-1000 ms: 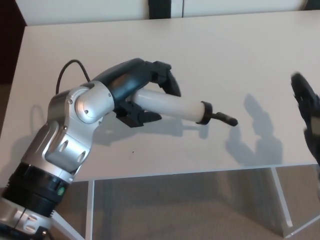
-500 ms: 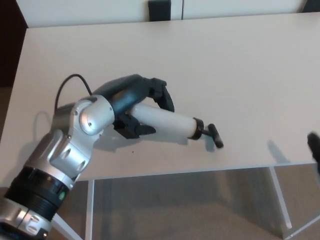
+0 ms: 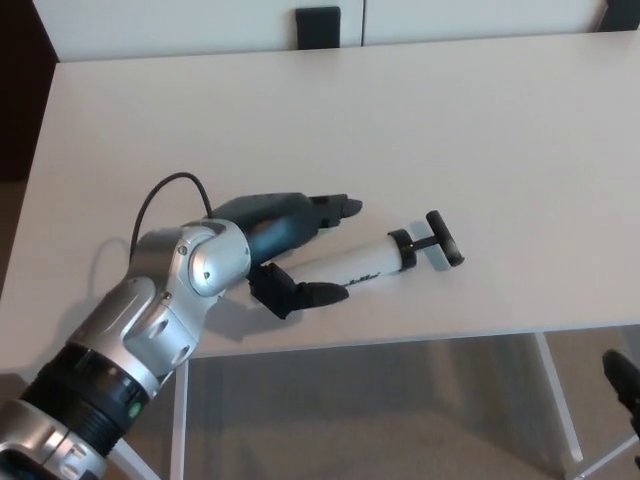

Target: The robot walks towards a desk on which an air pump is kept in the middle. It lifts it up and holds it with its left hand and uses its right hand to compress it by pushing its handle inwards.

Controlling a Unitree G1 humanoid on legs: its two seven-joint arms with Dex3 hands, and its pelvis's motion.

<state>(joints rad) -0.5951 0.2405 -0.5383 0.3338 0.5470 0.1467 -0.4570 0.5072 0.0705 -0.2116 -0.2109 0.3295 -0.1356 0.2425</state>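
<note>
1 air pump lies on 1 desk, the left hand spread empty around its barrel.

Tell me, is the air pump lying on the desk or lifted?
Lying. The air pump rests flat on the desk, the open left hand around its barrel.

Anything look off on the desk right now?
Yes. The air pump lies on the desk rather than held up; the left hand is open around its barrel end. The right hand sits low at the frame's edge, away from the handle.
</note>
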